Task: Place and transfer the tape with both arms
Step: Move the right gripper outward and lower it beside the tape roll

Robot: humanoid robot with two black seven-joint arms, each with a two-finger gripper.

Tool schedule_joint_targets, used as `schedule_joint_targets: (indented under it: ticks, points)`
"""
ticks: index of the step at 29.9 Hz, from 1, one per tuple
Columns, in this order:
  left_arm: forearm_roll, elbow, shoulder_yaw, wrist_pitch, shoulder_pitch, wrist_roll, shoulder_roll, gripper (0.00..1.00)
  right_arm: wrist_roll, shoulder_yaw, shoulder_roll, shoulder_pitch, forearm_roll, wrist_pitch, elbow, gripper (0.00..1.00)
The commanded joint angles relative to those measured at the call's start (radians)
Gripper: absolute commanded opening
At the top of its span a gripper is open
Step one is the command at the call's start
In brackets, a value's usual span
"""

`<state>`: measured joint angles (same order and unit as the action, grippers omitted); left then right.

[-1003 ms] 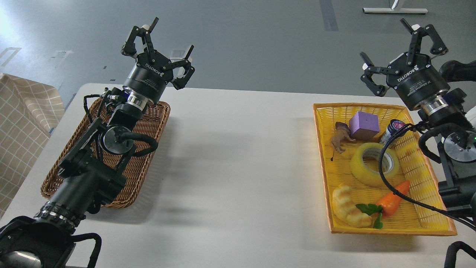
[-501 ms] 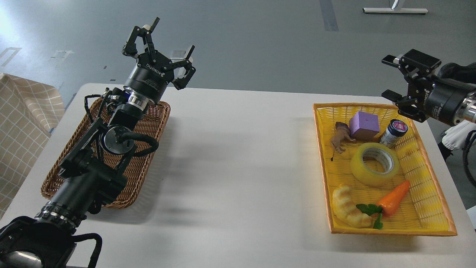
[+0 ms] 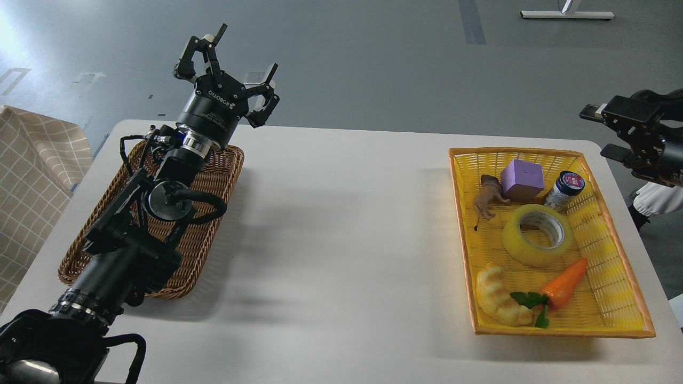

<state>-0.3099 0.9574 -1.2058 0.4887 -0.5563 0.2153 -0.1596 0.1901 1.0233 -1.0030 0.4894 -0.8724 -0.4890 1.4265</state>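
Observation:
The tape (image 3: 537, 234), a wide translucent yellow roll with a grey-white core, lies flat in the middle of the yellow basket (image 3: 463, 250) on the right of the table. My left gripper (image 3: 229, 56) is open and empty, raised above the far end of the brown wicker basket (image 3: 205, 250) at the left. My right gripper (image 3: 600, 130) is open and empty, at the right edge of the view, beyond the yellow basket's far right corner and pointing left. Its arm is mostly out of view.
In the yellow basket also lie a purple block (image 3: 522, 177), a toy lion (image 3: 488, 196), a small jar (image 3: 565, 189), a toy carrot (image 3: 563, 285) and a bread toy (image 3: 499, 296). The white table (image 3: 341, 224) lies bare between the baskets. A checked cloth (image 3: 26, 181) hangs at the left.
My right arm has swung down and away from over the yellow basket to the right edge of the view, its gripper now pointing left. The left arm has barely moved.

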Motion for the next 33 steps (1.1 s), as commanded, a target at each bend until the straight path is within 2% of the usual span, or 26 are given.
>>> schedule_joint_targets:
  ticks: [1,5,10,18,24,33]
  points:
    - [0.0,0.0,0.0,0.0,0.001,0.001,-0.005,0.98,-0.001,0.0,-0.029,-0.014,-0.002,0.0,0.012,1.0]
    - [0.0,0.0,0.0,0.0,0.001,0.001,-0.006,0.98,-0.003,0.0,-0.028,-0.026,-0.042,0.0,0.017,1.0]
    - [0.0,0.0,0.0,0.0,0.001,0.001,-0.009,0.98,-0.006,0.0,0.02,-0.048,-0.337,0.0,0.018,0.99]
    - [0.0,0.0,-0.001,0.0,0.001,0.001,-0.011,0.98,-0.006,-0.015,0.102,-0.049,-0.624,0.0,0.014,0.99]
    - [0.0,0.001,-0.001,0.0,0.003,0.001,-0.011,0.98,-0.006,-0.06,0.139,-0.051,-0.738,0.0,0.011,0.98]
    - [0.0,0.001,0.0,0.0,0.004,0.001,-0.012,0.98,-0.006,-0.091,0.172,-0.086,-0.761,0.0,-0.001,0.98]
